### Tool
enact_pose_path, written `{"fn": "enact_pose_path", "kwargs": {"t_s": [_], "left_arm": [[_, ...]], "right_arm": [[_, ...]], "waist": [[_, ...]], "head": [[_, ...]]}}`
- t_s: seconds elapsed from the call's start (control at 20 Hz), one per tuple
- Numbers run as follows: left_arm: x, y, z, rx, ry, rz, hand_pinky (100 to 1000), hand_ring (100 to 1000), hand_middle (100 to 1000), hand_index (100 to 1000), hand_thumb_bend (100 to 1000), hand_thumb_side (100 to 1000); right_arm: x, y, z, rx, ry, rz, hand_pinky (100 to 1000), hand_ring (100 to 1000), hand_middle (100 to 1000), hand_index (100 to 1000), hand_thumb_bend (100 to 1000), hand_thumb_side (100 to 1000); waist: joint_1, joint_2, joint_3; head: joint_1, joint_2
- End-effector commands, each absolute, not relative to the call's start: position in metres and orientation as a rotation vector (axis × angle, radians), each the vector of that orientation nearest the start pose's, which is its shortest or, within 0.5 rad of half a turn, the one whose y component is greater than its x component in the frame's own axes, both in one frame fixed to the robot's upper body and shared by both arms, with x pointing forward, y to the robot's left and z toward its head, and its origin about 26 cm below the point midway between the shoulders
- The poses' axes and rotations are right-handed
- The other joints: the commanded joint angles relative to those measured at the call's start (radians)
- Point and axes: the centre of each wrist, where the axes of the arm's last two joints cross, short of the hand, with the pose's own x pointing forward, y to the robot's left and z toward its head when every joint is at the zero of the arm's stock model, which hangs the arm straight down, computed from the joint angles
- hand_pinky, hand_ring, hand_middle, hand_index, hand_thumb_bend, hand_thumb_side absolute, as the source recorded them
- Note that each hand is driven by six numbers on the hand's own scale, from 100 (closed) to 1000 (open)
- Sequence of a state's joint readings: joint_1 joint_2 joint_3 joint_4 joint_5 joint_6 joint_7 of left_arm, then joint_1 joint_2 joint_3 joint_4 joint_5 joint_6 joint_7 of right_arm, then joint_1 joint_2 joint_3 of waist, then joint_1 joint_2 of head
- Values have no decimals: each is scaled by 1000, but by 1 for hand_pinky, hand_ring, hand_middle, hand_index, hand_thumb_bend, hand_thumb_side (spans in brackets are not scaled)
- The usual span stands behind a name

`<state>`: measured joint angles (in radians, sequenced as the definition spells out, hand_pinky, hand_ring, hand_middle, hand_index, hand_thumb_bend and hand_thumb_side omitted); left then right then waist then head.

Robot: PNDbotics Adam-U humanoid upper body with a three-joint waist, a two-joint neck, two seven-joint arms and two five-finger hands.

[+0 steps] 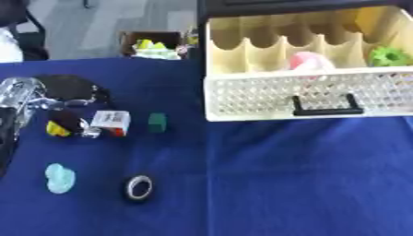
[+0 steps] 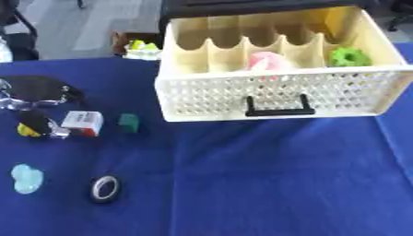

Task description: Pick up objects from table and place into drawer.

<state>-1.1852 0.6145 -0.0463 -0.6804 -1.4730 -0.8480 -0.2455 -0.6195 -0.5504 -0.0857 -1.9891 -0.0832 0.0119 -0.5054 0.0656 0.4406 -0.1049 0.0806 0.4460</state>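
The left hand lies low at the left of the tabletop, its fingers open beside a small yellow piece and touching the white box; whether it truly grips the box cannot be told. The right hand is not in view, so the left is judged the working hand, and the drawer, open and already holding a pink item and a green item, lies up and to the hand's right, well apart. The green block sits just right of the box, with the tape ring and pale blue lump nearer the camera.
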Motion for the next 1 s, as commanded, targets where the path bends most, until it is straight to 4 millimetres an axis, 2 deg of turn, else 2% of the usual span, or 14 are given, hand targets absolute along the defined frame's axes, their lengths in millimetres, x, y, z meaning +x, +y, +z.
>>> {"fn": "enact_pose_path", "kwargs": {"t_s": [0.05,0.3,0.55,0.7,1.0], "left_arm": [[490,360,301,-1522,1486,2764,659,758,691,791,407,966],[490,359,298,-1551,1522,2724,605,713,615,731,395,847],[491,358,294,-1564,1543,2706,585,688,580,696,380,871],[492,358,292,-1568,1545,2705,573,677,566,677,360,852],[492,357,292,-1566,1564,2699,542,646,535,632,257,706]], "right_arm": [[300,-281,330,613,3490,225,881,691,520,791,100,1000],[300,-282,330,613,3485,253,881,690,520,787,100,1000],[300,-283,329,617,3485,273,883,690,519,784,100,1000],[300,-284,328,621,3486,281,883,691,519,784,100,1000],[300,-283,328,617,3487,283,882,691,519,782,100,1000]], "waist": [[-4,-18,-1],[-6,-17,-2],[-7,-14,-3],[-8,-13,-3],[-9,-17,-2]], "head": [[4,-8],[4,-9],[5,-11],[6,-10],[5,-7]]}}
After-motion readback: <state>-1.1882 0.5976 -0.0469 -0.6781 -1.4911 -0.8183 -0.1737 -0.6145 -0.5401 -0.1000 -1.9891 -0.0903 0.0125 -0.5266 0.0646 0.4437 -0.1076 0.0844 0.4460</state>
